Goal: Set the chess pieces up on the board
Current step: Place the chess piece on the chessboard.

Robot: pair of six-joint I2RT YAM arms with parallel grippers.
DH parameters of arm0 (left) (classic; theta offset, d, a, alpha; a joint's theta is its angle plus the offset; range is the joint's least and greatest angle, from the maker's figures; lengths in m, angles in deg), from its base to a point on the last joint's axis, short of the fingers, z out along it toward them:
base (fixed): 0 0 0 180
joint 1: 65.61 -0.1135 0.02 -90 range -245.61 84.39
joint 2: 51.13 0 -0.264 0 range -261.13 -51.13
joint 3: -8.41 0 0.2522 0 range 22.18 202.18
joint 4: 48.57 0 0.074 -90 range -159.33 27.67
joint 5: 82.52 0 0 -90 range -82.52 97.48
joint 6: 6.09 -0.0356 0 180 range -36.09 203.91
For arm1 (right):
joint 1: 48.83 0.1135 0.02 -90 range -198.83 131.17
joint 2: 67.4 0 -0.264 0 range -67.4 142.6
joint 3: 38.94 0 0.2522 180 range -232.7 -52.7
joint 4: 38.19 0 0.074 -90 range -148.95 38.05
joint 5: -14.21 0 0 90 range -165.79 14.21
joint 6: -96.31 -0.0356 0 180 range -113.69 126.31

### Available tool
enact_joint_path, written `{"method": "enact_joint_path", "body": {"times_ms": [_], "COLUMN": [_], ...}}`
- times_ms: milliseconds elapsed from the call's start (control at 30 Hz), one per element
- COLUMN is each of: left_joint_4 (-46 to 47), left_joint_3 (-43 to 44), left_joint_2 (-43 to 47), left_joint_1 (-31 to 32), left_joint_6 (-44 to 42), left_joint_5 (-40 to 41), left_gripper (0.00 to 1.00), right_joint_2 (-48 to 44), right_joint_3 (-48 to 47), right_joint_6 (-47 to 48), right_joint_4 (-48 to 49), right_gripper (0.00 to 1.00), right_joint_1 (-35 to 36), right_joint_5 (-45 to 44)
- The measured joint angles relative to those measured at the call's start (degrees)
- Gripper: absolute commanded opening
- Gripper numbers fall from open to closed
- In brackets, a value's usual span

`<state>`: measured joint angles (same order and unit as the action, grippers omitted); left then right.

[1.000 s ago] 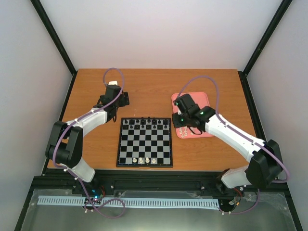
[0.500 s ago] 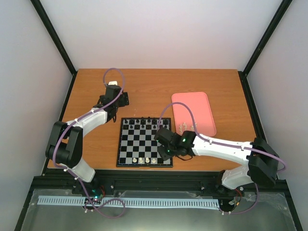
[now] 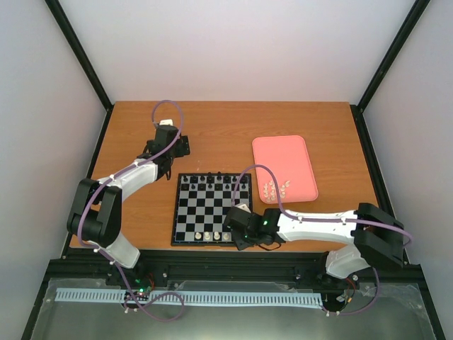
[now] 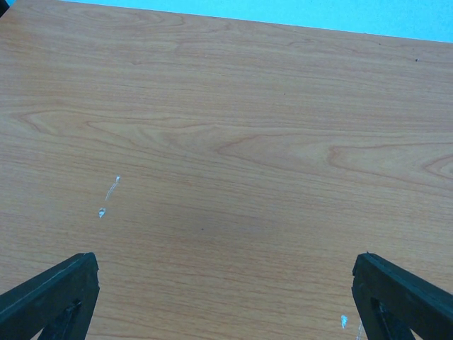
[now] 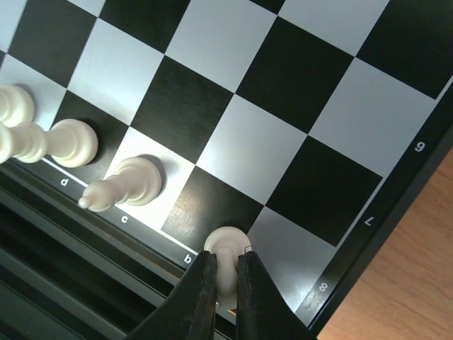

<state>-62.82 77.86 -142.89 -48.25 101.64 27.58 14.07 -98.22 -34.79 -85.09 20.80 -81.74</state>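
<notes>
Now: right claw (image 5: 225, 263) pinches a cream piece (image 5: 226, 246), round-topped and glossy, at the near edge of the black square marked b on the board (image 5: 244, 152). More cream pieces (image 5: 124, 185) stand just beside it along the same row, with turned shapes and wide round bases. Board is flat with shiny checks, a thin black border and white lettering. Further pieces sit on the smooth pink tray (image 3: 283, 152), right of the board. Left claw (image 4: 224, 283) is spread wide over the wood-grain table (image 4: 212, 142).
</notes>
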Motion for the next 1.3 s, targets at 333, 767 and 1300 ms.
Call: {"method": "enact_joint_path", "body": {"times_ms": [333,767,1300], "left_joint_4": [0.0,0.0,0.0], "left_joint_3": [0.0,0.0,0.0], "left_joint_2": [0.0,0.0,0.0], "left_joint_1": [0.0,0.0,0.0], "left_joint_6": [0.0,-0.1,-0.2], "left_joint_5": [-0.2,-0.2,-0.1], "left_gripper": [1.0,1.0,1.0], "right_joint_2": [4.2,5.3,6.6], "right_joint_3": [-3.7,-5.5,-5.5], "right_joint_6": [-0.9,-0.3,-0.1], "right_joint_4": [-0.7,-2.2,-2.1], "right_gripper": [0.1,0.1,0.13], "right_joint_1": [0.5,0.5,0.5], "right_joint_5": [-1.6,-1.6,-0.9]}}
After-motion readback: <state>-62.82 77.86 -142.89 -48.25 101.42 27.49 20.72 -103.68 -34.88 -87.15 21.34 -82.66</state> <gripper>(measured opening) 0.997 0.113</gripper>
